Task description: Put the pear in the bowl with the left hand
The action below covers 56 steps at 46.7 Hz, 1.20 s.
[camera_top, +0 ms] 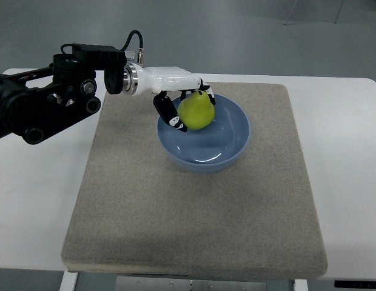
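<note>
A yellow-green pear [196, 111] is held over the left inner side of the blue bowl [230, 145], with my left hand [187, 104] shut on it. The white hand's black-tipped fingers [171, 115] curl around the pear from the left and from behind. Its black arm comes in from the left edge across the table. I cannot tell whether the pear touches the bowl's bottom. The bowl stands on the upper middle of a grey-beige mat [194, 212]. No right arm shows in the view.
The mat lies on a white table [36, 200] whose front edge runs along the bottom of the picture. Grey floor shows beyond the table's far edge.
</note>
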Each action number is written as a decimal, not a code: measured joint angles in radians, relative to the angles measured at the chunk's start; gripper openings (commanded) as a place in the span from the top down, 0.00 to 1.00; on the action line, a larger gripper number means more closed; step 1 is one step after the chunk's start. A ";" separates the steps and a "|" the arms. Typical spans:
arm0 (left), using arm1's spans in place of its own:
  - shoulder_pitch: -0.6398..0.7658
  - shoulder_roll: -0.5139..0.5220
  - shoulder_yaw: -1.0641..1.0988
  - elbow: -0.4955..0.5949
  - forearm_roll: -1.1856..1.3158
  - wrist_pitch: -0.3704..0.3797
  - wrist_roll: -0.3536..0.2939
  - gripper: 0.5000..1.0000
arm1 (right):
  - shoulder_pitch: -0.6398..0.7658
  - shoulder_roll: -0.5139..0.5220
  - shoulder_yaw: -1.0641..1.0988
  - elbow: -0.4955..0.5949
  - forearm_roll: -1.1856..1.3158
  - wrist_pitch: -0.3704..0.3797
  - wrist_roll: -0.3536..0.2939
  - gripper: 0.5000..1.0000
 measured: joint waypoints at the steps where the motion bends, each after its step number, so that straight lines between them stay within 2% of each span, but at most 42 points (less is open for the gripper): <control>1: 0.000 -0.001 0.000 0.000 0.001 0.000 0.000 0.17 | 0.000 0.000 0.000 0.000 0.000 0.000 0.000 0.15; 4: 0.001 0.000 0.000 -0.001 0.001 0.000 0.000 0.05 | 0.000 0.000 0.000 0.000 0.000 0.000 0.000 0.15; 6: 0.002 0.000 0.001 -0.002 0.001 0.000 0.000 0.02 | 0.001 0.000 0.000 0.000 0.000 0.000 0.000 0.15; 20: 0.002 0.024 -0.013 -0.024 -0.035 -0.001 0.000 0.01 | 0.000 0.000 0.000 0.000 0.000 0.000 0.000 0.15; 30: -0.015 0.050 -0.024 0.003 -0.295 0.010 0.000 0.01 | 0.000 0.000 0.000 0.000 0.000 0.000 0.000 0.15; 44: -0.018 0.095 -0.045 0.141 -0.696 0.016 0.000 0.01 | 0.000 0.000 0.000 0.000 0.000 0.000 0.000 0.15; 56: 0.002 0.097 -0.050 0.334 -0.960 0.010 0.000 0.01 | 0.001 0.000 0.000 0.000 0.000 0.000 0.000 0.15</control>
